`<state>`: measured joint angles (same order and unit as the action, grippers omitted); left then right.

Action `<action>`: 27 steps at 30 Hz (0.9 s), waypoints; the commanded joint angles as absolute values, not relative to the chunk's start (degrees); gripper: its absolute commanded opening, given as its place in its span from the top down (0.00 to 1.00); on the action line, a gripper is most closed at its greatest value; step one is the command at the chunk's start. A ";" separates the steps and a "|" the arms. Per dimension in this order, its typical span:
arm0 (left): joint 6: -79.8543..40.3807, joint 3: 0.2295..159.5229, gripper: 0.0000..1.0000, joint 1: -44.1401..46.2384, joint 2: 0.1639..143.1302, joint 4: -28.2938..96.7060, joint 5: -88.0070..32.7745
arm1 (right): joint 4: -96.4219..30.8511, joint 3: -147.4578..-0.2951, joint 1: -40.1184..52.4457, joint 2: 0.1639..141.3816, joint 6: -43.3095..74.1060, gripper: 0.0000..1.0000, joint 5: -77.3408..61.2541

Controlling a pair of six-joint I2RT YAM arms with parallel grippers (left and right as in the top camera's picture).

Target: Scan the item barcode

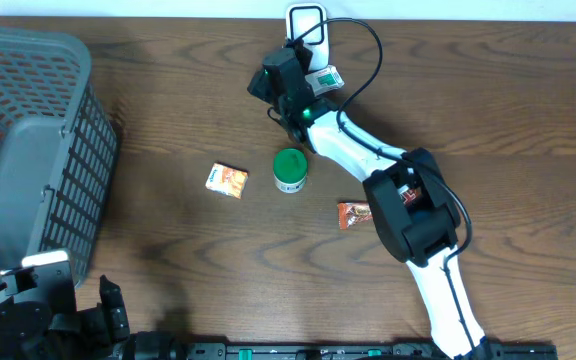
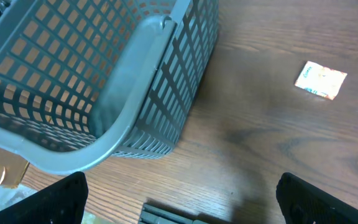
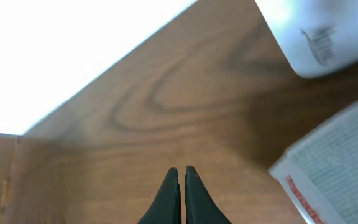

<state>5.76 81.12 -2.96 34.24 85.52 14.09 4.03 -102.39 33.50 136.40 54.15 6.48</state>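
The box lies flat on the table at 12 o'clock, just beside the white scanner, at its 5 o'clock. Nothing holds it: the right pincer is pinched closed on empty air near the box's 9 o'clock. Whether the barcode has been read cannot be told. A green-lidded tub, an orange packet and a brown packet wait at the centre, probably unscanned. The left pincer gapes wide at 7 o'clock, by the basket.

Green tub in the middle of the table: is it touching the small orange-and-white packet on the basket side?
Apart. The overhead view shows a plain strip of bare table between the green tub and the orange-and-white packet.
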 commanded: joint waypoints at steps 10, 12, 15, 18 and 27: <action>5.04 81.43 0.03 -3.20 34.35 85.49 14.61 | 6.81 -103.15 31.29 145.10 49.98 0.99 9.45; 5.06 81.43 0.03 -3.20 34.35 85.47 14.61 | 4.21 -103.15 31.05 145.03 48.34 0.99 9.58; 5.06 81.43 0.03 -3.20 34.35 85.49 14.59 | -0.62 -103.15 31.09 144.62 47.46 0.99 10.50; 5.06 81.43 0.03 -3.20 34.35 85.47 14.61 | -6.24 -103.15 31.44 142.78 47.46 0.99 12.99; 5.06 81.43 0.03 -3.20 34.35 85.47 14.59 | -28.84 -103.15 33.47 130.78 47.48 0.99 36.05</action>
